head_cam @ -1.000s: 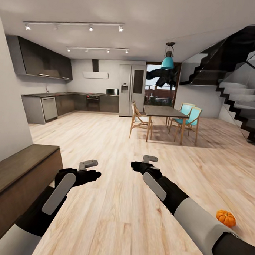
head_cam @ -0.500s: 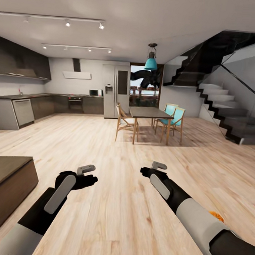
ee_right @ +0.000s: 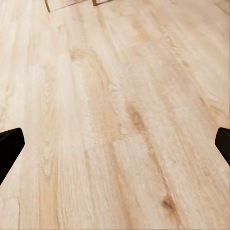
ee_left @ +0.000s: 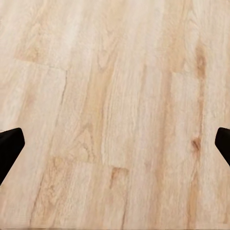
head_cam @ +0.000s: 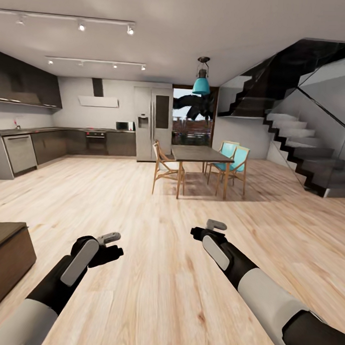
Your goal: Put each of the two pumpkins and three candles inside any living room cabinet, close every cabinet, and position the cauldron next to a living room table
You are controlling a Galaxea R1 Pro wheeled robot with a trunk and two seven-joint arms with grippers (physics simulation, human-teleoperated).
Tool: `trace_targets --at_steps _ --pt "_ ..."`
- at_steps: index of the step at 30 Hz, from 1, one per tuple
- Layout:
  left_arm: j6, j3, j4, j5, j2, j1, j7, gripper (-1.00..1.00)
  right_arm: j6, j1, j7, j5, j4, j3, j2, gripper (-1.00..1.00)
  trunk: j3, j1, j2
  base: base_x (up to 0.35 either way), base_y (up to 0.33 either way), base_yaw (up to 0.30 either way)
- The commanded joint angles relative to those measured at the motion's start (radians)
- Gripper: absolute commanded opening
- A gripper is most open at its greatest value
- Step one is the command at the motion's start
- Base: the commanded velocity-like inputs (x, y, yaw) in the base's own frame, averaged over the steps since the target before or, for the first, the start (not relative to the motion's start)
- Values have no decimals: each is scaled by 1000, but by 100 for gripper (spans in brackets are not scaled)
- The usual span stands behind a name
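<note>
One end of the dark brown cabinet (head_cam: 6, 253) juts in at the lower left of the head view, its top bare and its front shut as far as it shows. My left gripper (head_cam: 114, 242) hangs over bare floor to its right. In the left wrist view the left gripper (ee_left: 115, 148) is open, its black fingertips (ee_left: 9, 146) wide apart with only floorboards between them. Further right over the floor is my right gripper (head_cam: 202, 229); the right wrist view shows the right gripper (ee_right: 115, 148) open and empty too. The pumpkins, candles and cauldron are out of view.
Light wooden floor (head_cam: 152, 292) stretches ahead. A dining table (head_cam: 196, 153) with wooden and teal chairs (head_cam: 235, 162) stands in the middle distance. The kitchen counter (head_cam: 23, 148) and fridge (head_cam: 152, 124) are at the back left. A dark staircase (head_cam: 304, 143) rises at the right.
The head view has swung to the right, so the cabinet has slid toward the left edge. The pumpkin seen at the lower right by my right arm no longer shows. Both arms have shifted slightly.
</note>
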Motion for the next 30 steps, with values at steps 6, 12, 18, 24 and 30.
trace_targets --at_steps 6,12,18,24,30 --pt "2 5 57 11 1 -19 10 100 -1 -1 -12 -4 -2 10 2 100 -1 0 -1 331 0 0" --pt "3 6 71 13 1 -23 10 100 5 -1 -5 -4 -1 9 2 100 -1 0 -1 331 0 0" --pt "3 10 73 21 30 -24 8 100 11 -1 3 -10 21 3 -3 100 -1 0 -1 331 0 0" --pt "3 11 75 23 34 -24 7 100 9 -1 3 -4 54 4 -3 100 -1 0 -1 333 0 0" --pt "3 11 75 24 34 -24 7 100 0 -1 3 -2 57 4 -2 100 -1 0 -1 335 0 0"
